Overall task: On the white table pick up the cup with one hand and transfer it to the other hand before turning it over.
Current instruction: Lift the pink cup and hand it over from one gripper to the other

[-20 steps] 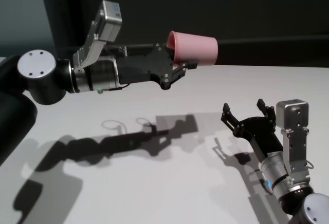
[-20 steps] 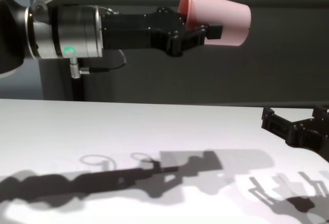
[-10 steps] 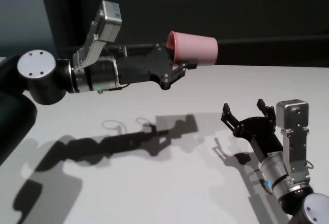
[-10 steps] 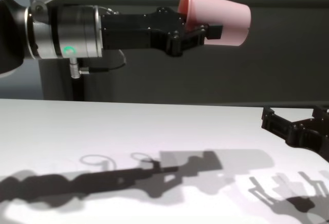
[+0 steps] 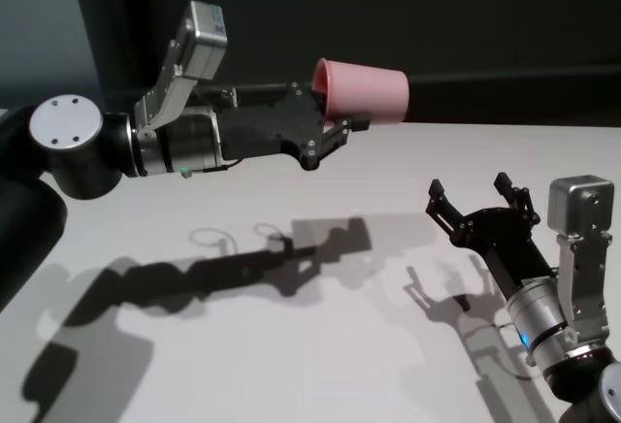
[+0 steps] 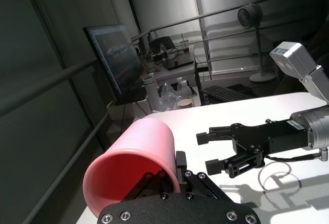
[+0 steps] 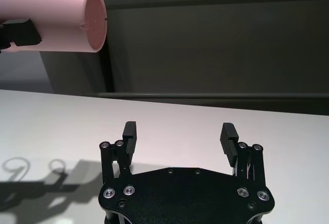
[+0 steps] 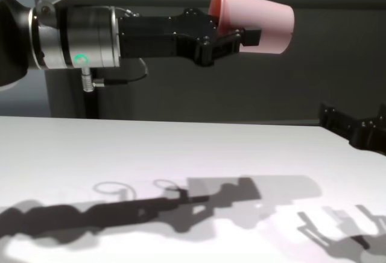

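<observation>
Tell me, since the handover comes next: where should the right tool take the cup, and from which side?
Probably the closed-base half of the cup, approached from the robot's right. The cup lies sideways in the air, base toward the open right tool, which sits lower. The left tool is shut on the rim end, so only the base half is free; closing across that tapered wall seems safest.

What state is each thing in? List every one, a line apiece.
cup: held in the air on its side above the table, base toward the right claw.
left claw: shut on the cup at its rim end.
right claw: open, holding nothing, lower than the cup and apart from it.
white table: nothing rests on it in view, only the arms' shadows.
</observation>
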Controlling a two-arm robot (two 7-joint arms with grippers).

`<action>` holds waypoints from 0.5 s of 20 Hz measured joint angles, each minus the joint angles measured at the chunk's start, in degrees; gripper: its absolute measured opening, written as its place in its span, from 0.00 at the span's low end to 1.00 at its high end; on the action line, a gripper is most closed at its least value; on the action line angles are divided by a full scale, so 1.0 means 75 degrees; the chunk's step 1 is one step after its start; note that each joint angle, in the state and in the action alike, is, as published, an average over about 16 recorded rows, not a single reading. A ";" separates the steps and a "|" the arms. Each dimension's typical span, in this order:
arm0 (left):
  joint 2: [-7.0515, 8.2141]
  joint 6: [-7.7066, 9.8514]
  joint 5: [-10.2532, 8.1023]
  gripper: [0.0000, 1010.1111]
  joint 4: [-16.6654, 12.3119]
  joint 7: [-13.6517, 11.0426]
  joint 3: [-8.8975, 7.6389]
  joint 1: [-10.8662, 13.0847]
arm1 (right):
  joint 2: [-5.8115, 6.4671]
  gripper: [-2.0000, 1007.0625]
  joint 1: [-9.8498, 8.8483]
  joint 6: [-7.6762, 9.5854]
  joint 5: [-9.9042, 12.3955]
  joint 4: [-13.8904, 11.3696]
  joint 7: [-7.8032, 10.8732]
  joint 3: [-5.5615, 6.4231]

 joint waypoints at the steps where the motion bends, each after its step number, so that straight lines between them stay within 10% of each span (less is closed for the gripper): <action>1: 0.0000 -0.0001 0.0000 0.04 0.0000 0.0000 0.0000 0.0000 | -0.0009 0.99 -0.0030 0.0001 0.0034 -0.0073 0.0046 0.0035; 10: 0.0001 -0.0006 0.0002 0.04 -0.0003 -0.0001 -0.0003 0.0000 | -0.0191 0.99 -0.0266 -0.0132 0.0729 -0.0629 0.0686 0.0394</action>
